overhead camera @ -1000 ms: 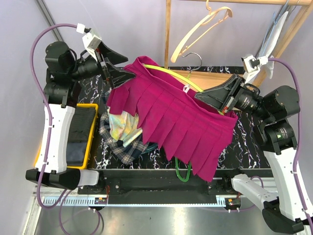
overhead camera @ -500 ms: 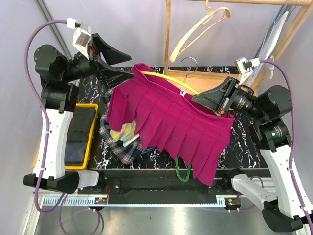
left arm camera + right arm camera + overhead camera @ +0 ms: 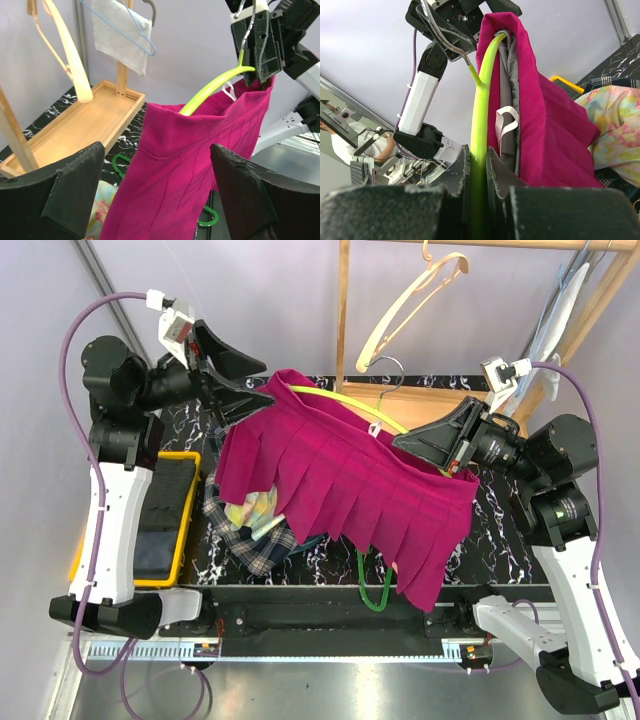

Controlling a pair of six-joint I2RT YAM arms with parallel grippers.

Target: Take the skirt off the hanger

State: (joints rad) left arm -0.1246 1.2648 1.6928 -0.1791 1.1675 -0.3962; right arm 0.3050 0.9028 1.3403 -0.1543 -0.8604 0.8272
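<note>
The plaid skirt (image 3: 250, 552) lies crumpled on the left part of the dark marbled bench (image 3: 500, 530), off any hanger, with a floral yellow-pink garment (image 3: 250, 508) bunched on top of it. The dark green hanger (image 3: 376, 590) lies flat at the near edge of the bench, right of the plaid skirt. Only its looped end shows, because the hem of a magenta pleated garment (image 3: 360, 490) hangs over the rest. Whether hanger and plaid skirt touch cannot be told. The magenta garment is held above the bench on a lime hanger (image 3: 338, 396), whose bar runs through the waistband from far left to right. The right pincer (image 3: 405, 440) is clamped narrow on the lime hanger close to its metal hook; in the right wrist view the lime bar passes straight between the two fingers. The left pincer (image 3: 268, 382) stands wide at the far left corner of the waistband. In the left wrist view the magenta cloth hangs between its fingers (image 3: 60, 192) with a gap on the left and runs on behind the right finger, so it grips nothing. A yellow bin (image 3: 182, 456) sits at the left edge of the bench, just beside the plaid skirt. At the far side stands a wooden rack (image 3: 345, 300) with a cream hanger (image 3: 410, 305) on it.
</note>
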